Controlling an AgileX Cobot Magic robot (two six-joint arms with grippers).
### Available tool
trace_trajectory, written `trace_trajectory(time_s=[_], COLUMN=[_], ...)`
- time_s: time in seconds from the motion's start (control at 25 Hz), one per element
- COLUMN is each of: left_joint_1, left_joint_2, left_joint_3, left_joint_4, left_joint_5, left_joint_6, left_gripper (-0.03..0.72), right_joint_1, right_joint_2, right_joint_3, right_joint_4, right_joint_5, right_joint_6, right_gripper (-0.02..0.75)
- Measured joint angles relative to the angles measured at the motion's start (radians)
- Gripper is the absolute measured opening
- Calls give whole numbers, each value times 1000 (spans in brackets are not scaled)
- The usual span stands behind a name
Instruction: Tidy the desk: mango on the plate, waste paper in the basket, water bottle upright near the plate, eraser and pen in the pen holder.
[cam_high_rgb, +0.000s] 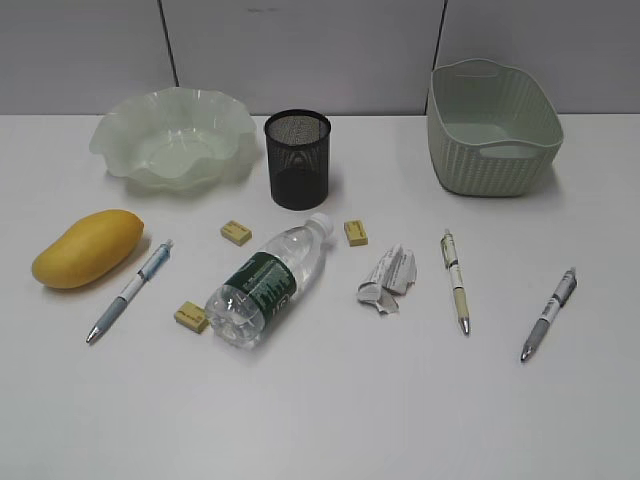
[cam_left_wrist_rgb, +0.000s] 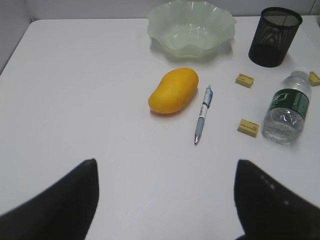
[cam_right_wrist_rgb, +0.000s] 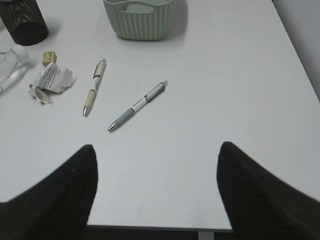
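Note:
On the white desk (cam_high_rgb: 350, 400) the yellow mango (cam_high_rgb: 85, 248) lies at the left, in front of the wavy green plate (cam_high_rgb: 172, 135). The water bottle (cam_high_rgb: 268, 282) lies on its side at the middle. Three yellow erasers (cam_high_rgb: 236, 232) lie around it. The waste paper (cam_high_rgb: 387, 278) is just to its right. One pen (cam_high_rgb: 130, 291) lies beside the mango and two pens (cam_high_rgb: 456, 280) at the right. The black pen holder (cam_high_rgb: 297, 158) and the basket (cam_high_rgb: 492, 125) stand at the back. My left gripper (cam_left_wrist_rgb: 166, 162) and right gripper (cam_right_wrist_rgb: 157, 146) are open and empty, back from everything.
The desk's front edge (cam_right_wrist_rgb: 160, 227) runs just below my right gripper. Its left edge (cam_left_wrist_rgb: 15, 45) shows in the left wrist view. A grey partition wall (cam_high_rgb: 300, 50) closes off the back. Neither arm shows in the exterior view.

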Motion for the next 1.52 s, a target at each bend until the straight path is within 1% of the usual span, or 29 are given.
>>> trace_trajectory(time_s=[0.6, 0.84, 0.96, 1.16, 1.36, 1.52], left_joint_1=[0, 0, 0, 0, 0, 0], left_joint_2=[0, 0, 4, 118, 330, 501], left_joint_3=[0, 0, -1, -29, -73, -108], left_joint_4=[0, -4, -14, -53, -87, -90], left_joint_5=[-1, -2, -5, -78, -182, -238], left_joint_6=[0, 0, 0, 0, 0, 0], left_gripper=[623, 580, 574, 572, 571, 571], right_joint_1=[0, 0, 0, 0, 0, 0], right_joint_2=[0, 0, 0, 0, 0, 0], right_joint_3=[0, 0, 0, 0, 0, 0], right_joint_4=[0, 0, 0, 0, 0, 0], right_joint_5=[0, 0, 0, 0, 0, 0], right_joint_6=[0, 0, 0, 0, 0, 0], right_gripper=[585, 585, 585, 585, 585, 585])
